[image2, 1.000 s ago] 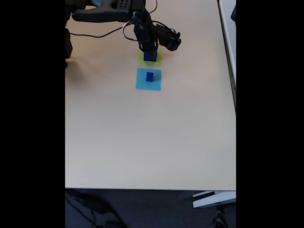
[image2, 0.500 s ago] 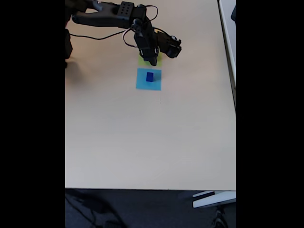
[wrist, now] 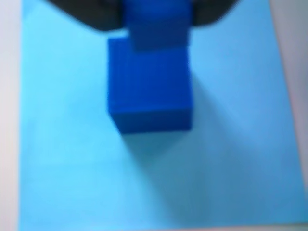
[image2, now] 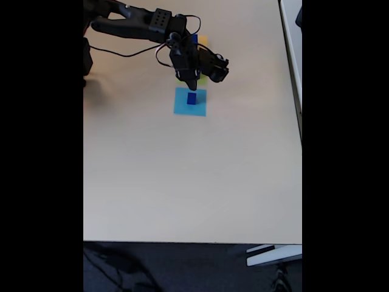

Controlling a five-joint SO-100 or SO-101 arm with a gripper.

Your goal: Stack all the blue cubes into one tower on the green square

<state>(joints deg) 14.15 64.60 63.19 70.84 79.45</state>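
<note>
One cube (image2: 192, 98) is seen on the light-blue square (image2: 181, 107), just below the gripper (image2: 189, 81), apparently the base for the tower. The jaws are closed on another blue cube. The green square (image2: 205, 76) lies mostly hidden behind the arm.
</note>
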